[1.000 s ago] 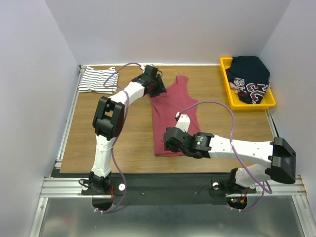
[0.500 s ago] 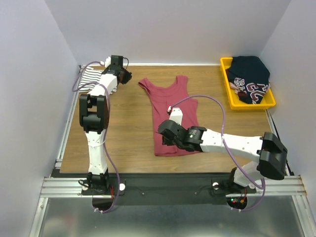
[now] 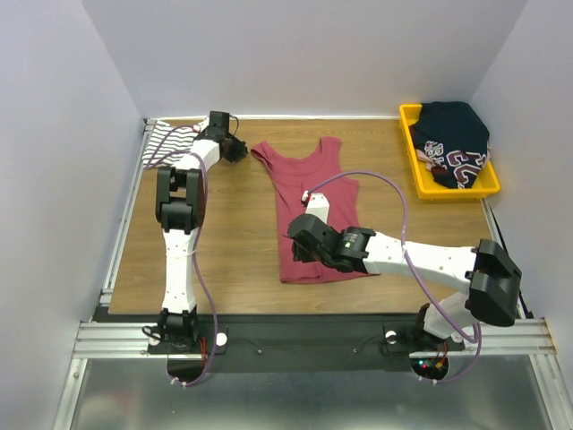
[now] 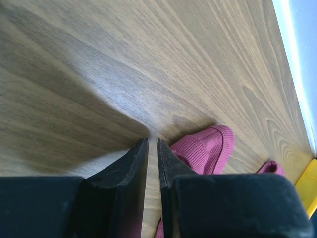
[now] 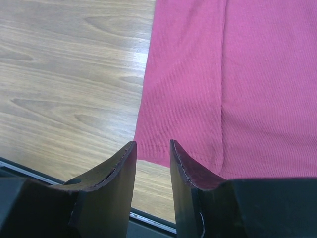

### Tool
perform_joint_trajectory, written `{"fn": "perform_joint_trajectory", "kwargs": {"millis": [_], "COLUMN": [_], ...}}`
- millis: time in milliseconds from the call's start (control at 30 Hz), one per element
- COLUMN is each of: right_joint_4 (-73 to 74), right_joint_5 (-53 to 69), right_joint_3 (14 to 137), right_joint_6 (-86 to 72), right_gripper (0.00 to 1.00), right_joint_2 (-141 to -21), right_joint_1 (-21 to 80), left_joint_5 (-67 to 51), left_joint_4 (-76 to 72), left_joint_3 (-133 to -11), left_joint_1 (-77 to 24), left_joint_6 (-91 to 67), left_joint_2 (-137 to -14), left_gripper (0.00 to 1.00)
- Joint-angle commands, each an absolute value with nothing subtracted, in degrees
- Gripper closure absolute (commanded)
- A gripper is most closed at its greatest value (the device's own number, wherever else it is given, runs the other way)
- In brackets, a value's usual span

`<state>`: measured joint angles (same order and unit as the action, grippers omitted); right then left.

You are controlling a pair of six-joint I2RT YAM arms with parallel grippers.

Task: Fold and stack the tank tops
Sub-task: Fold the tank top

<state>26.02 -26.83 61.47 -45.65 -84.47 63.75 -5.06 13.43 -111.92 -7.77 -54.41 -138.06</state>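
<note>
Both hands empty: left hand (image 4: 152,142) nearly closed, right hand (image 5: 151,144) narrowly parted, partly hiding maroon top (image 3: 309,179).

White left arm (image 3: 177,269) and right arm (image 3: 430,262), black joints (image 3: 177,204), lilac cables (image 3: 395,191)

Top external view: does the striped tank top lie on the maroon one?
No, the striped tank top sits in the far left corner, apart from the maroon tank top mid-table.

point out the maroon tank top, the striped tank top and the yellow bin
maroon tank top (image 3: 295,184), top external view, on the chest left of the cable
striped tank top (image 3: 166,136), top external view, on the bunched cloth
yellow bin (image 3: 410,148), top external view, on its left wall
</note>
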Motion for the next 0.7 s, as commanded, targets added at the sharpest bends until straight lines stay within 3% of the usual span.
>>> {"fn": "perform_joint_trajectory", "kwargs": {"millis": [0, 667], "right_joint_4": [23.03, 22.85], "right_joint_5": [-26.37, -27.25], "right_joint_3": [62.75, 62.32], "right_joint_6": [-44.74, -44.65], "right_gripper": [0.61, 0.62], "right_joint_2": [-84.55, -84.99], "right_joint_1": [63.46, 63.37], "left_joint_5": [-7.81, -17.93], "left_joint_4": [10.99, -2.81], "left_joint_3": [-114.61, -115.05], "left_joint_1": [-7.65, -10.81], "left_joint_6": [-54.41, -55.63], "left_joint_2": [-139.57, -140.97], "left_gripper": [0.75, 0.77]}}
